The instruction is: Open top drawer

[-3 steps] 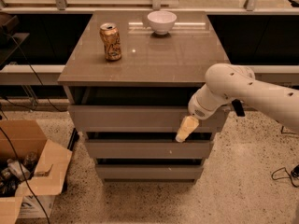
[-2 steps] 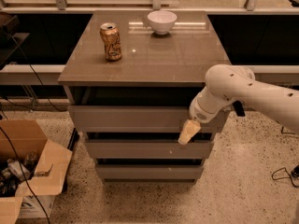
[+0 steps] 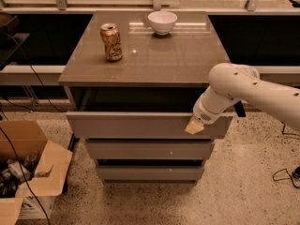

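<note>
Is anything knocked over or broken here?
Nothing looks wrong. The can and bowl stand upright on the cabinet, the top drawer sits pulled out, and the gripper is at its front's right end.

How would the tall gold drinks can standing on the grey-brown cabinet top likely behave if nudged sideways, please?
The gold drinks can stands upright, tall on a narrow base, so it would probably tip, then roll. The glossy cabinet top suggests a low push might slide it. The gripper is elsewhere, at the right end of the grey top drawer front.
</note>
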Motion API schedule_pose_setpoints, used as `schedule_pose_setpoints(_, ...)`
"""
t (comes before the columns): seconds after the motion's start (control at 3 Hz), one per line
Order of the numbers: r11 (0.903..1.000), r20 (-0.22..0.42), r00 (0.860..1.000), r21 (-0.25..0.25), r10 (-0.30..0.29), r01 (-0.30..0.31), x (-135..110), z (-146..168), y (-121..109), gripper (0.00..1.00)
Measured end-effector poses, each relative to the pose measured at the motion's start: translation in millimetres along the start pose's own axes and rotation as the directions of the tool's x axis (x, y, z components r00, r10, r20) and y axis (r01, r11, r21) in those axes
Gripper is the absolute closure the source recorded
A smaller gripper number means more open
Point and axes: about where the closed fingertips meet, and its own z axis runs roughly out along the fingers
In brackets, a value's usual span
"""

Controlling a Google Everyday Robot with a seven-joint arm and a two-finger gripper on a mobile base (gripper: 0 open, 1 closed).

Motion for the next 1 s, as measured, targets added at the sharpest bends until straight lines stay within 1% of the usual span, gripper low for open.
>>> schedule_pose_setpoints(0.33,1.0000,0.000,1.000,0.000,0.000,0.000,-1.7,-5.3,-0.1,0.86)
schedule_pose_setpoints(0.67,1.0000,0.000,1.000,0.000,0.000,0.000,-2.8,-8.5,-0.2,0.83)
schedule_pose_setpoints(1.0,1.0000,0.000,1.000,0.000,0.000,0.000,-2.8,-8.8,-0.2,0.60)
